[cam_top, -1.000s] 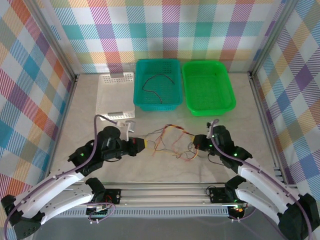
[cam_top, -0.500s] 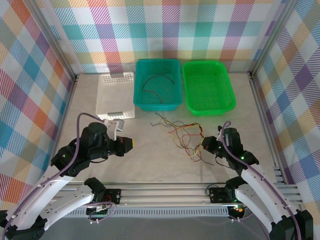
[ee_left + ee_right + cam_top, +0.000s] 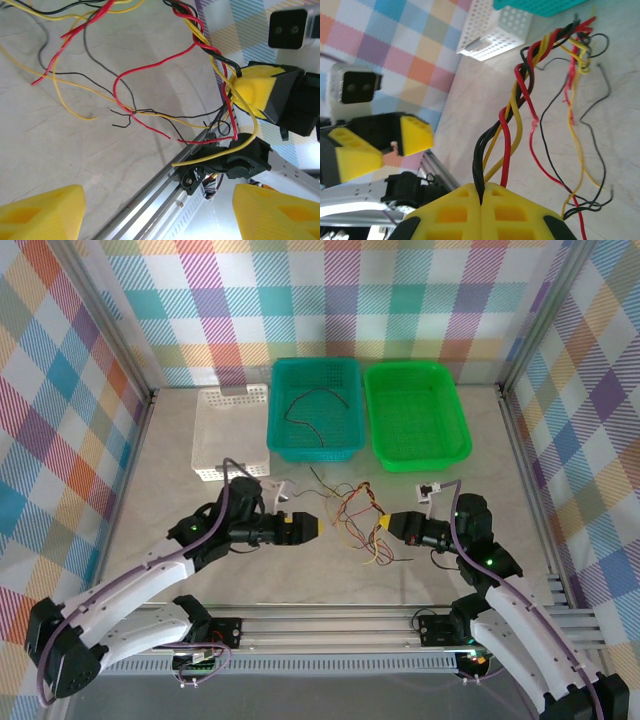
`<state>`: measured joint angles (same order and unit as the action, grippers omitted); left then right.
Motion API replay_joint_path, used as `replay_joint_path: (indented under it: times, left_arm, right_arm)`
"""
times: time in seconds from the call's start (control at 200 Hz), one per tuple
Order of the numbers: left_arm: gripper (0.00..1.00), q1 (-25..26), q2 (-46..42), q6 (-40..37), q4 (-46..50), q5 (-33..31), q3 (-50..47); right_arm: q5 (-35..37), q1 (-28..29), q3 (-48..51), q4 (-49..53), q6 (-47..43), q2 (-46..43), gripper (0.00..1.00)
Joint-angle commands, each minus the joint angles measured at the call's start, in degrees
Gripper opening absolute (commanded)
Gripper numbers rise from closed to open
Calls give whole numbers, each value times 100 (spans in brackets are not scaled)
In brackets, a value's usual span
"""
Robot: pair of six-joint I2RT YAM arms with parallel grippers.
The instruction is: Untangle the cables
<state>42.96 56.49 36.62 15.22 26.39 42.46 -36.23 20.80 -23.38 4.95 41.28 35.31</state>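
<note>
The cables (image 3: 355, 512) are a tangle of thin red, yellow and black wires on the table between the two grippers. My right gripper (image 3: 384, 526) is shut on the twisted end of the bundle; in the right wrist view the cables (image 3: 520, 95) run out from between its closed fingertips (image 3: 482, 192). My left gripper (image 3: 308, 528) stands open just left of the tangle. In the left wrist view its yellow fingers (image 3: 42, 212) are far apart with nothing between them, and the cables (image 3: 125, 95) lie spread ahead. One dark cable (image 3: 312, 403) lies in the teal basket.
At the back of the table a teal basket (image 3: 280, 440), a green basket (image 3: 460, 435) and a white basket (image 3: 215, 440) stand in a row. An aluminium rail (image 3: 330, 620) runs along the near edge. Checked walls enclose the sides.
The left gripper let go of the cables, swung away to the left, then came back right, open, beside the tangle. The right gripper rose a little, the bundle still in it.
</note>
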Motion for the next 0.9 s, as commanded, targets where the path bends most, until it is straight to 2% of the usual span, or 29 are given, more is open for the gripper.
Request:
replay_joint_path:
  times: [0.0,0.2,0.37,0.67,0.895]
  left_arm:
    - [78,226,420,-98,-679,184,196]
    - [79,550,1192,-625,-543,-232,546]
    - [80,574,1358,-1003,-565,-661,588]
    - [81,612,1795,-861,-1924,-66,342]
    - [76,728,1976,-966,-2098,11,368]
  right_arm:
    - [-616,149,-235,-534,-120,-46,0]
    - [-837,343,-389,-636,-128,-15,0]
    - [-972,421,-422,-660,-124,-68,0]
    - [-1161,598,-359,-963,-7,-13,0]
    - [-1203,655,-315,-1151,117,69,0]
